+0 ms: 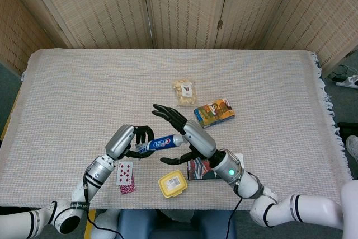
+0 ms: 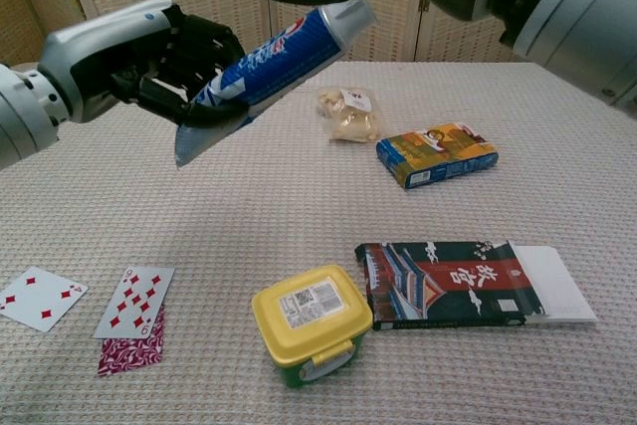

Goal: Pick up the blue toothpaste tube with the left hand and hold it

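Bright, even indoor light with soft, faint shadows; both views are sharp, without noticeable glare.

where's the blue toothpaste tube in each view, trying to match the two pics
Head view: the blue toothpaste tube sits low and left of centre, gripped at its left end by the left hand.
Chest view: the tube is upper left, slanting up to the right, above the table.
Shared landmark: the yellow lidded plastic container lies nearer the robot, slightly right of the tube.
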Controlling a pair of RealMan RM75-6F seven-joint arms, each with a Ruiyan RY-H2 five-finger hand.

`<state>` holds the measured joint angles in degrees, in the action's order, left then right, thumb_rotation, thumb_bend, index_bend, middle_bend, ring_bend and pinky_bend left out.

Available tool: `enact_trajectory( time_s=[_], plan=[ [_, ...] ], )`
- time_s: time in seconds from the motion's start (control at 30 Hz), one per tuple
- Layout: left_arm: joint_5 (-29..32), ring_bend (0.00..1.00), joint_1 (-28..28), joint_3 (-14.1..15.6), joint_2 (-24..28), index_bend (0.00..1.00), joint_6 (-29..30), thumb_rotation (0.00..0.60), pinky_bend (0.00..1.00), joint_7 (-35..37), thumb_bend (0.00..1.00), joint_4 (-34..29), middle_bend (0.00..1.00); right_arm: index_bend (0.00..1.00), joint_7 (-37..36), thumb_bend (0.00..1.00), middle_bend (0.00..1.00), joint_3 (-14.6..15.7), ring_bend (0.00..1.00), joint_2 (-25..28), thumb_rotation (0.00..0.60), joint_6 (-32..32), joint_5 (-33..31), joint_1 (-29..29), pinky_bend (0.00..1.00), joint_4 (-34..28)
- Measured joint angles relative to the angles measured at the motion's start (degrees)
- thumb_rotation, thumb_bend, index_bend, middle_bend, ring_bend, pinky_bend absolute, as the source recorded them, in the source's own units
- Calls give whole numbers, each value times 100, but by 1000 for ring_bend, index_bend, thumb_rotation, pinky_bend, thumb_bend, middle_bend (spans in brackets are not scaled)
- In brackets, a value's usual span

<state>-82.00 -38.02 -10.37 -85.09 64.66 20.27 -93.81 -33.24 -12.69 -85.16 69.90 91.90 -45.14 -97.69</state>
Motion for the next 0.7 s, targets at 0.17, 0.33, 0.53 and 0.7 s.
enact_trajectory(
  time_s=[0.17, 0.33, 0.53, 0.7],
  plan=[
    [153, 701, 19, 24, -31, 776, -80, 600, 675, -119, 777, 341, 815, 0, 158, 261, 0, 53, 0, 386, 568, 152, 103, 160, 0, -191],
    [774, 671, -6, 30, -25, 730, -478, 600, 639, -637, 778, 651, 814, 0, 396, 261, 0, 185, 0, 794, 568, 285, 199, 374, 0, -355],
    [1772, 613, -58, 1, -47, 626, -890, 600, 599, -1461, 785, 907, 745, 0, 643, 261, 0, 379, 0, 1135, 569, 376, 259, 608, 0, -446],
    [2829, 535, -138, -27, -159, 552, -942, 600, 552, -2639, 783, 1088, 654, 0, 881, 262, 0, 635, 0, 1496, 568, 501, 364, 906, 0, -517]
  ],
)
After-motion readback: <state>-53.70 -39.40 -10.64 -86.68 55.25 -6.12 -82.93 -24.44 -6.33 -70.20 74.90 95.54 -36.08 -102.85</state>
